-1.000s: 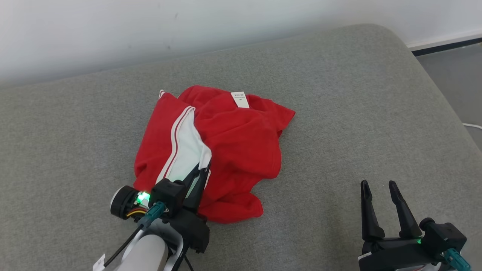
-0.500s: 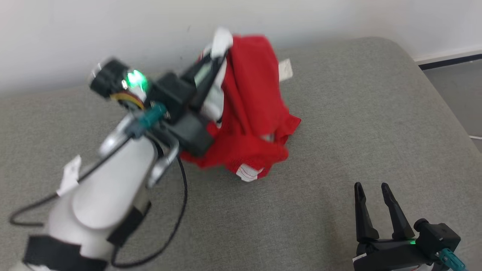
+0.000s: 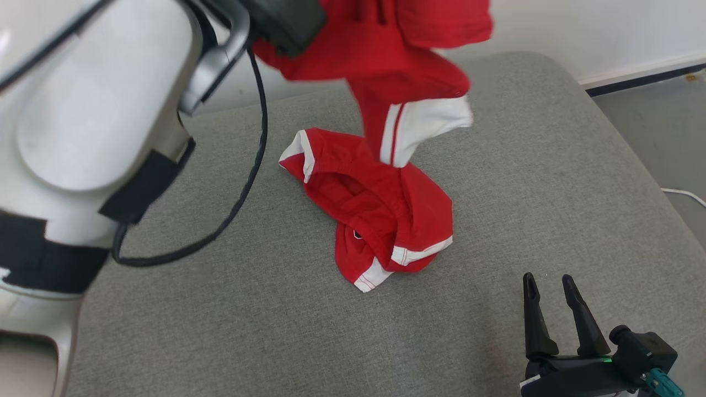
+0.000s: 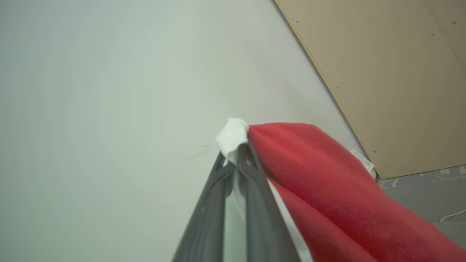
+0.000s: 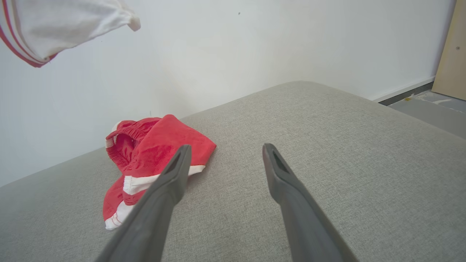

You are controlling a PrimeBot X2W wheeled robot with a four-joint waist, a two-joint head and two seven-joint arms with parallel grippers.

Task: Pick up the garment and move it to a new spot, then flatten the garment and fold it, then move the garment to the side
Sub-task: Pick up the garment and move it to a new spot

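My left pincer (image 4: 236, 154): clamped on white trim of garment (image 3: 386, 209), top of frame. My right pincer (image 3: 548, 277): wide, empty. I should carry garment to a new spot.

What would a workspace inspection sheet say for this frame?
Surface: grey cushion.
Job's things: two red garments with white trim, one hanging in the air, the other bunched on the cushion.
Clutter: nothing seen.
End effectors: left end effector shut on one garment's white edge, held high; right end effector open, low over the cushion, holding nothing.
Cables: black cable looping from the left arm; white cable on the floor.
Surroundings: white wall, beige panel.
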